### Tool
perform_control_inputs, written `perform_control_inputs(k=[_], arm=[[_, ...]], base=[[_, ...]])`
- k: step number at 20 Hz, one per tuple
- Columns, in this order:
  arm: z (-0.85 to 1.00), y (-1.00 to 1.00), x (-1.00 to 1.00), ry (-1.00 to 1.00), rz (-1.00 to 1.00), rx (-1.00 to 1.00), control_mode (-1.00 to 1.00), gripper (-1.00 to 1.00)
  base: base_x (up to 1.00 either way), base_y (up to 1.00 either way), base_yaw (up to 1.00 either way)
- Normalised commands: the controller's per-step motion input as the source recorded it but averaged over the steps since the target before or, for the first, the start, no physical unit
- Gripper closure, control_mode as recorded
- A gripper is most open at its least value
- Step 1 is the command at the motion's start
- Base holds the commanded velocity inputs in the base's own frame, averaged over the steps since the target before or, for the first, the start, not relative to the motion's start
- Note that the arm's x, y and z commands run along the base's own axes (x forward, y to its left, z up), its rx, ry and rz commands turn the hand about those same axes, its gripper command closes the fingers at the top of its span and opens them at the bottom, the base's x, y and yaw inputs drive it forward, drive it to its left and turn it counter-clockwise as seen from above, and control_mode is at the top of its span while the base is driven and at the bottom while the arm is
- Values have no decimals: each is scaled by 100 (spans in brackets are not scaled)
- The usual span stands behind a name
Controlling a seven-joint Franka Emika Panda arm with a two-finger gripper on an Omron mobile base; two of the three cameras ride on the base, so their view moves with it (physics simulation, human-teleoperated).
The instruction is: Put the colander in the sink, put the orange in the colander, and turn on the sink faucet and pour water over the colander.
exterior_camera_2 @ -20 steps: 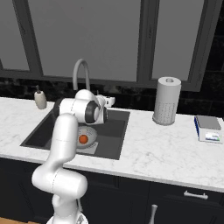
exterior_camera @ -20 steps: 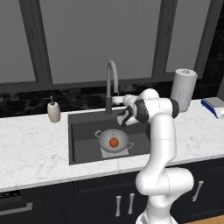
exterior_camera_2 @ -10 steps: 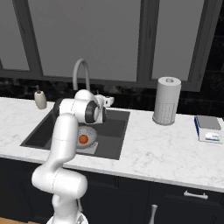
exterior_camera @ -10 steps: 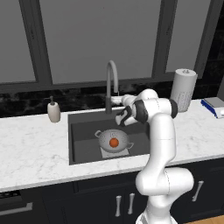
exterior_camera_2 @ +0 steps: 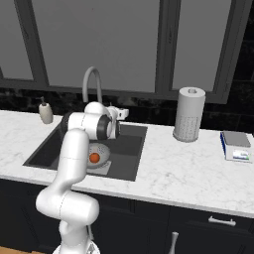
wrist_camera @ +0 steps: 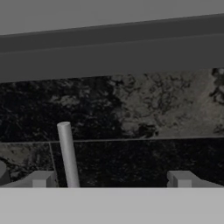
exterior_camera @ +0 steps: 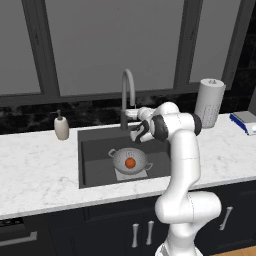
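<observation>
- The colander (exterior_camera: 131, 160) sits on the bottom of the sink (exterior_camera: 95, 160), on the lighter square patch, toward the basin's right half.
- The orange (exterior_camera: 130, 162) lies inside the colander, near its middle; from the right base view it shows just past the arm's forearm (exterior_camera_2: 94, 158).
- The sink faucet (exterior_camera: 127, 97) rises behind the basin, its arched spout reaching forward over the sink.
- The tool (exterior_camera: 136, 131) hangs above the back edge of the sink, just beside the faucet's base, its fingers spread wide and holding nothing.
- In the hand view a thin grey rod (wrist_camera: 68, 154) stands upright near the left fingertip (wrist_camera: 40, 179), in front of the dark marbled back wall; whether they touch I cannot tell.
- A soap dispenser (exterior_camera: 61, 127) stands on the marble surface (exterior_camera: 35, 170) left of the sink; a paper towel roll (exterior_camera: 209, 102) stands to the right.
</observation>
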Motion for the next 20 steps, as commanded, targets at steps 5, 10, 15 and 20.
perform_control_inputs(k=[5, 10, 15, 20], arm=[[0, 0, 6, 0, 0, 0, -100, -100], [0, 0, 11, 0, 0, 0, -100, -100], [0, 0, 10, 0, 0, 0, -100, -100], [0, 0, 11, 0, 0, 0, -100, -100]], base=[[0, 0, 0], [0, 0, 0], [0, 0, 0], [0, 0, 0]])
